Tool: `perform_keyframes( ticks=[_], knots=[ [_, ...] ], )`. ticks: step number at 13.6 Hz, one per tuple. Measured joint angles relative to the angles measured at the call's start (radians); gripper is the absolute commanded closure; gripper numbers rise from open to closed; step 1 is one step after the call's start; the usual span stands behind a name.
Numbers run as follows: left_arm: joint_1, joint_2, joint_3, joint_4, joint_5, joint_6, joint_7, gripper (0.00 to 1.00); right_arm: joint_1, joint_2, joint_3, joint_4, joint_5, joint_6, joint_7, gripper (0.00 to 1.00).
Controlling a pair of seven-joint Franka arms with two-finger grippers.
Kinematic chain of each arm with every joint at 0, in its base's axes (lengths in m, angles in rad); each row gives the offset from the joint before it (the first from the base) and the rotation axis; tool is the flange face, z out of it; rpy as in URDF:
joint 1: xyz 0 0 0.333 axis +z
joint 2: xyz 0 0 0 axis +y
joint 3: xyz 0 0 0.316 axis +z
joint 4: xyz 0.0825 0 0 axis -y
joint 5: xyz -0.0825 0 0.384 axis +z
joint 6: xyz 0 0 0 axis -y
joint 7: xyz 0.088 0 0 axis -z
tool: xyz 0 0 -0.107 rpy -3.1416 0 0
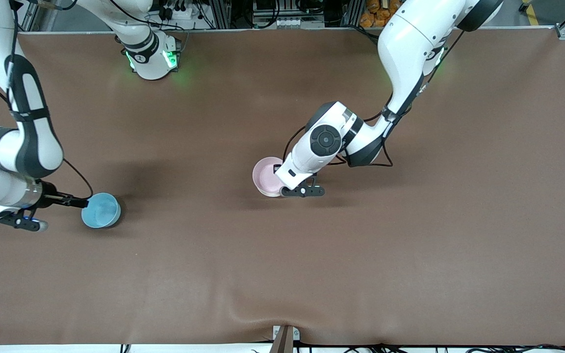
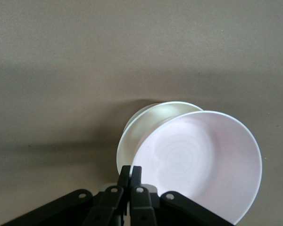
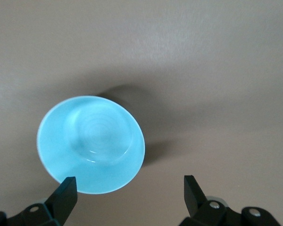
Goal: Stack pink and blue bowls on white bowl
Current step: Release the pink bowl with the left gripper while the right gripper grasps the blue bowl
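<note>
My left gripper (image 1: 279, 186) is shut on the rim of the pale pink bowl (image 1: 264, 175) near the table's middle. In the left wrist view its fingers (image 2: 135, 172) pinch the pink bowl (image 2: 203, 165), which overlaps the white bowl (image 2: 132, 134) just under it. I cannot tell whether the two touch. The white bowl is hidden in the front view. The sky blue bowl (image 1: 101, 210) stands upright on the table toward the right arm's end. My right gripper (image 1: 82, 202) is open beside it. In the right wrist view the blue bowl (image 3: 90, 143) lies just off the open right gripper (image 3: 129, 190).
The brown table cover (image 1: 312, 274) has a small wrinkle at the edge nearest the front camera. The right arm's base (image 1: 152, 56) stands at the table's back edge. Nothing else stands on the table.
</note>
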Motion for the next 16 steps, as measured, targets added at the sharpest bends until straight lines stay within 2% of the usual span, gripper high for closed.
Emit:
perform_keyframes(
  ticks=[3,4,5,6,7,9,11,13,16],
  knots=[
    [0.0,0.014,0.002,0.0,0.011,0.017,0.0,1.0,-0.003,0.043,-0.002,-0.022,0.007,0.059,0.001,0.0],
    [0.0,0.021,0.002,0.0,0.011,0.023,0.0,1.0,-0.003,0.056,-0.003,-0.022,0.014,0.065,0.001,0.07],
    [0.0,0.027,0.002,0.0,0.011,0.029,0.0,0.65,-0.003,0.067,-0.003,-0.022,0.024,0.072,0.001,0.42],
    [0.0,0.03,0.002,0.0,0.011,0.033,-0.002,0.01,-0.003,0.076,-0.003,-0.023,0.035,0.084,0.001,0.82],
    [-0.001,0.03,0.002,0.0,0.011,0.035,-0.015,0.0,-0.003,0.081,-0.003,-0.023,0.038,0.091,0.001,1.0],
    [0.0,0.029,0.003,0.007,0.015,0.036,-0.066,0.0,-0.003,0.085,-0.003,-0.023,0.064,0.093,0.005,1.0],
    [0.002,0.001,0.019,0.022,0.072,0.004,-0.086,0.0,-0.006,0.088,-0.004,-0.023,0.105,0.093,0.005,1.0],
    [0.025,-0.097,0.048,0.052,0.13,-0.134,-0.095,0.0,-0.007,0.088,-0.006,-0.023,0.114,0.094,0.005,1.0],
    [0.142,-0.316,0.057,0.066,0.147,-0.373,-0.06,0.0,-0.007,0.076,-0.001,-0.016,0.119,0.084,0.005,1.0]
  ],
)
